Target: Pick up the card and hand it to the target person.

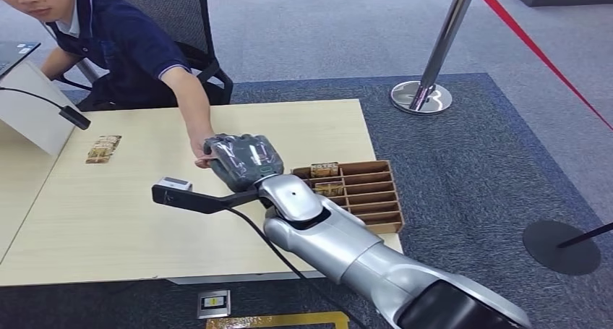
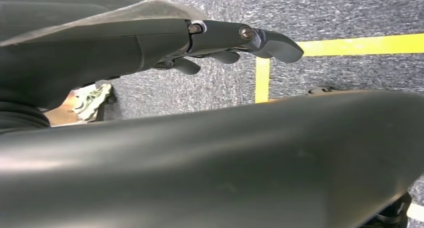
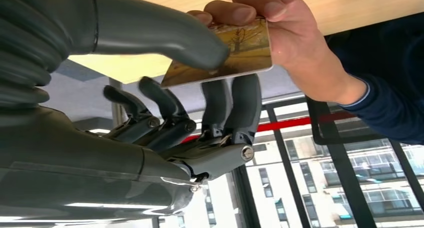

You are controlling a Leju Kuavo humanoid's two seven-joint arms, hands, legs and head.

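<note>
Right hand (image 3: 200,87) pinching card (image 3: 240,52) over desk (image 1: 144,199), person's hand (image 3: 285,27) gripping card's far edge. Left hand (image 2: 235,42) hanging, fingers loosely apart, holding nothing. Divided tray (image 1: 369,191) at 3 o'clock of right hand.

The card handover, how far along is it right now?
Done: the card is picked up and carried to the person. In hand: the right hand pinches it between thumb and fingers while the person's hand grips its far edge. Left: letting go.

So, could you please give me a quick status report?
Right hand pinches card; person's hand grips it too. Left hand hangs empty. Nothing in the way.
</note>
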